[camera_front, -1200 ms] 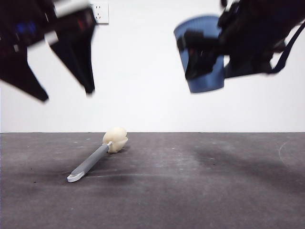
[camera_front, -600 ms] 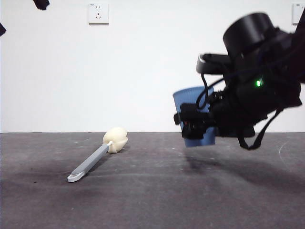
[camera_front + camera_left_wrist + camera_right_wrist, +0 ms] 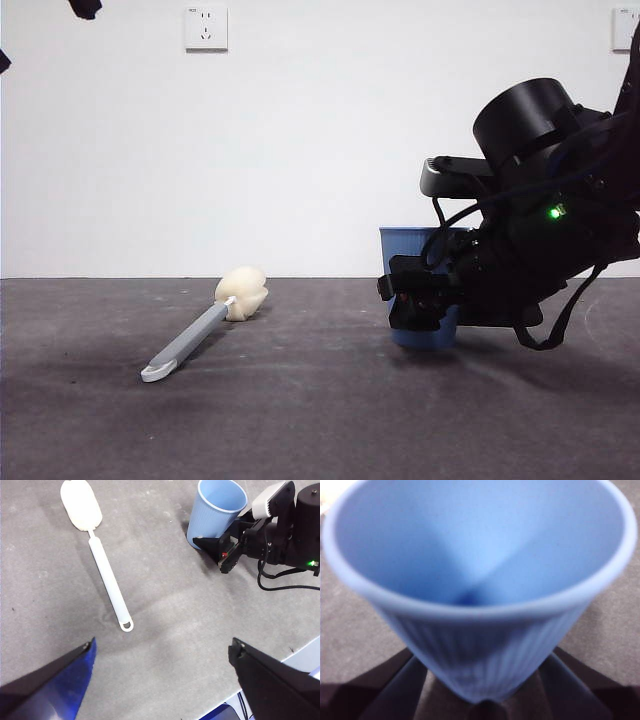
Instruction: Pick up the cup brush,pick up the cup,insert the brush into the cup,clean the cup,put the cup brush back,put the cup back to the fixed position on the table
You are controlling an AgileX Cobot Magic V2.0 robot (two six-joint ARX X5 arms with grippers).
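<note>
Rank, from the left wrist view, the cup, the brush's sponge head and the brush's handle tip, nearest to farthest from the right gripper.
1. The cup: held between the right gripper's jaws, standing on the table.
2. The brush's handle tip: well away on the table, toward the left gripper.
3. The brush's sponge head: the cup brush's far end, lying farthest off.

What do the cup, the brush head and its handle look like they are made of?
The cup looks like matte blue plastic: thin wall, fine moulded ribs, smooth rim band. The cup brush has a cream head that looks like soft sponge or foam, rounded and slightly lumpy, though the texture is too small to confirm. Its grey handle looks like smooth moulded plastic with a pale looped end.
</note>
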